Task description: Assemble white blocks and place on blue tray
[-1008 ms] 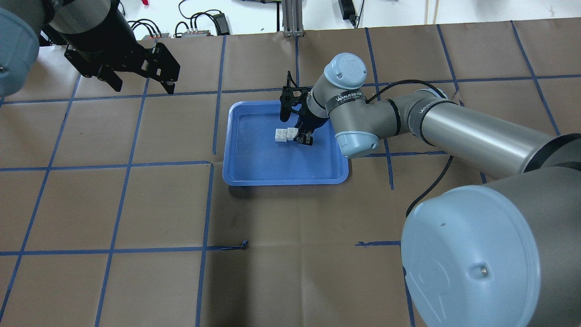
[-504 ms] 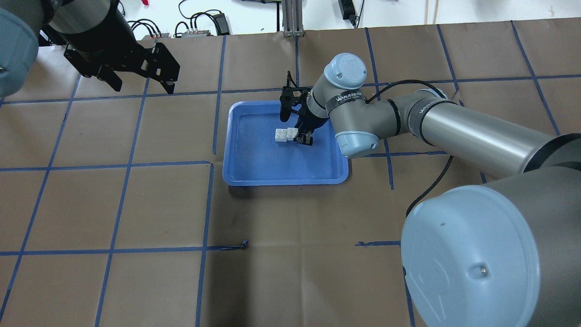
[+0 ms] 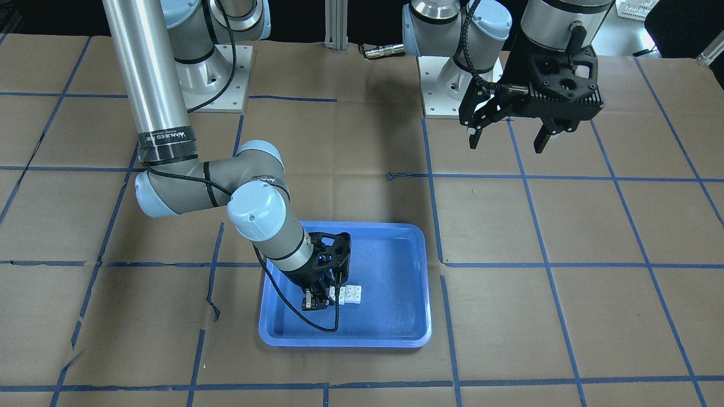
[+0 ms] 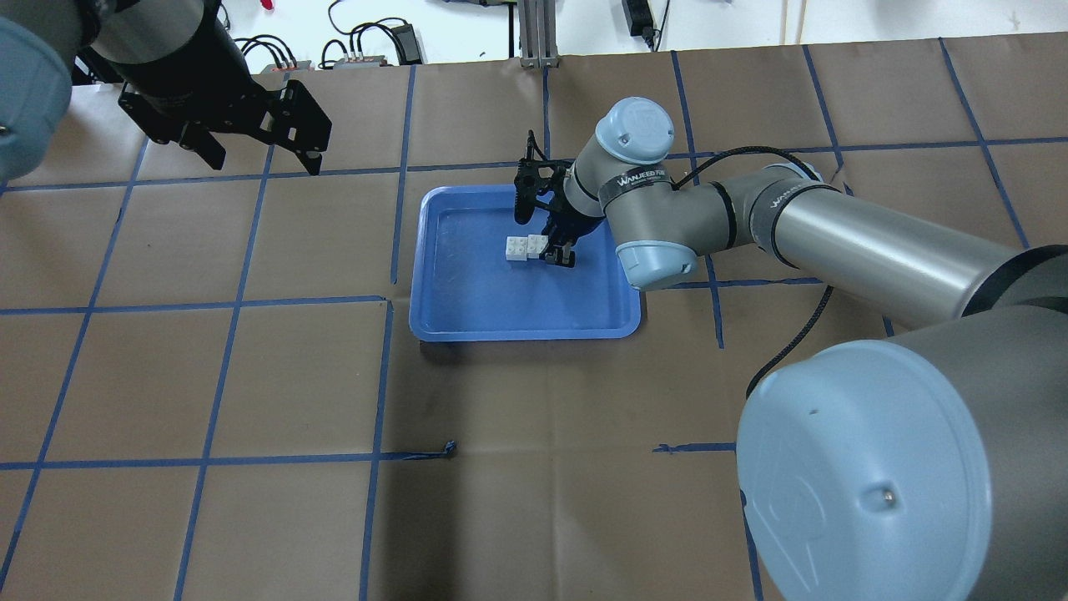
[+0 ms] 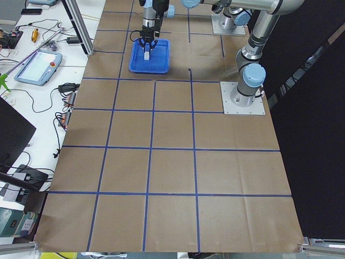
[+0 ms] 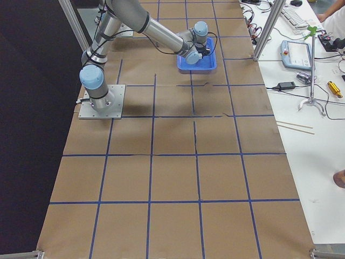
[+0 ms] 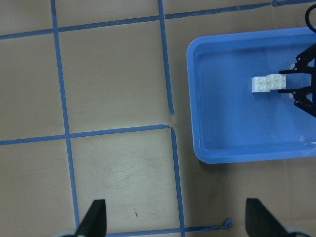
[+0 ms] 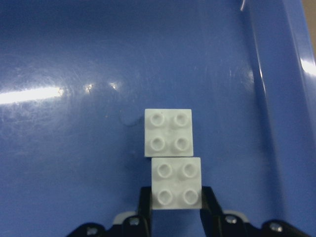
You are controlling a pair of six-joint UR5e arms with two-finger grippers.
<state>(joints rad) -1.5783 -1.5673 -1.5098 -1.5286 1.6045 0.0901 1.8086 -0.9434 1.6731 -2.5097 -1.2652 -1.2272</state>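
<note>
the right gripper (image 8: 176, 195), reaching in from the near right, stands clamped on the right-hand end of the white blocks (image 4: 524, 248), two studded pieces touching end to end inside the blue tray (image 4: 501, 305) at mid-table. farther off to the left, the left gripper (image 4: 263, 159) hangs with its jaws spread wide above the brown, blue-taped table (image 4: 250, 376).

In the overhead view, the blue tray (image 4: 501, 332) is bare left of and below the white blocks (image 4: 524, 248), leaving open room there. The right gripper (image 4: 547, 247), clamped on the blocks, and its arm (image 4: 667, 209) close off the right side. The left gripper (image 4: 265, 157) hangs well apart at the upper left.
</note>
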